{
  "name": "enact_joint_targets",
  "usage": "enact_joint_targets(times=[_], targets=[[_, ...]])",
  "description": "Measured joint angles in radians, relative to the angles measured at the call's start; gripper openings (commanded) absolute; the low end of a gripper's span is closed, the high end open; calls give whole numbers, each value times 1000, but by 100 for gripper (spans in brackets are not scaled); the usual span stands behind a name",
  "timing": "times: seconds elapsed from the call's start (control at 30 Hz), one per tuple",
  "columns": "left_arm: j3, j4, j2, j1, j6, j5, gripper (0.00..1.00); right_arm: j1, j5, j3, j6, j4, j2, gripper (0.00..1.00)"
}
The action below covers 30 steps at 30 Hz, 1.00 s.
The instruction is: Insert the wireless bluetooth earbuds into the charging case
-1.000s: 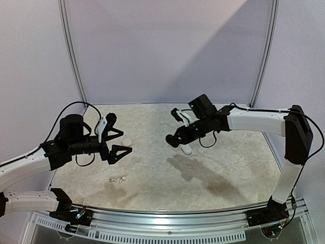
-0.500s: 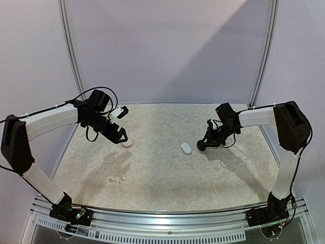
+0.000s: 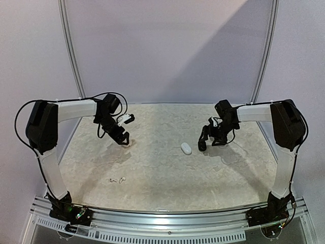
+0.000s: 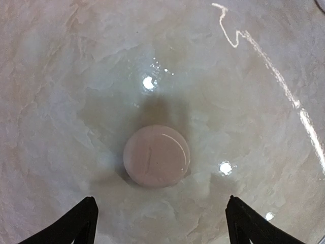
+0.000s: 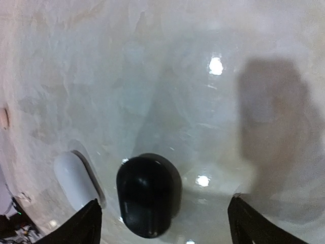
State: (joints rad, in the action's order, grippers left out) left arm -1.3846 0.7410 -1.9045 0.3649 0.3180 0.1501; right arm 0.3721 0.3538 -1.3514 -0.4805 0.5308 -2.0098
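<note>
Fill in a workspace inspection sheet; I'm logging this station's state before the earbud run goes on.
Surface: marbled beige table, glossy, glare spots.
Job's things: pale round case, white case, black case, all apparently shut; two small pale earbuds loose near the front left.
Clutter: nothing seen.
Grippers: left gripper open, pale round case ahead of it; right gripper open over the black case.
Cables: black loops hang off both arms.
Surroundings: lilac walls, metal rail at front.
</note>
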Motion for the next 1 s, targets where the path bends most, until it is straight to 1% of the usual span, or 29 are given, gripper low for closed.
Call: enact_joint_targets(times=[0.03, 0.1, 0.23, 0.37, 0.47, 0.53, 0.67, 0.77, 0.83, 0.9, 1.0], targets=[[-10, -2, -21, -4, 13, 2, 89, 0, -20, -16, 14, 27, -1, 99], [-18, -2, -53, -10, 35, 11, 89, 0, -54, -43, 40, 75, -1, 99], [-43, -2, -109, -12, 62, 26, 81, -1, -95, -92, 75, 144, 1, 99], [-77, -3, -159, -12, 76, 35, 75, -1, -114, -111, 90, 176, 26, 99], [-81, -2, -175, -12, 82, 41, 68, -1, -120, -115, 94, 185, 62, 99], [-82, -2, -179, -12, 86, 40, 67, -1, -121, -117, 94, 185, 83, 99], [-85, -3, -188, -12, 99, 30, 57, -1, -121, -120, 93, 184, 105, 99], [-90, -6, -193, -12, 102, 23, 57, 0, -121, -120, 93, 185, 105, 99], [-90, -8, -195, -12, 103, 23, 59, 2, -121, -120, 93, 185, 105, 99], [-90, -11, -195, -12, 106, 24, 60, 3, -121, -120, 93, 185, 105, 99], [-90, -21, -196, -12, 109, 25, 56, 10, -120, -120, 93, 185, 105, 99]])
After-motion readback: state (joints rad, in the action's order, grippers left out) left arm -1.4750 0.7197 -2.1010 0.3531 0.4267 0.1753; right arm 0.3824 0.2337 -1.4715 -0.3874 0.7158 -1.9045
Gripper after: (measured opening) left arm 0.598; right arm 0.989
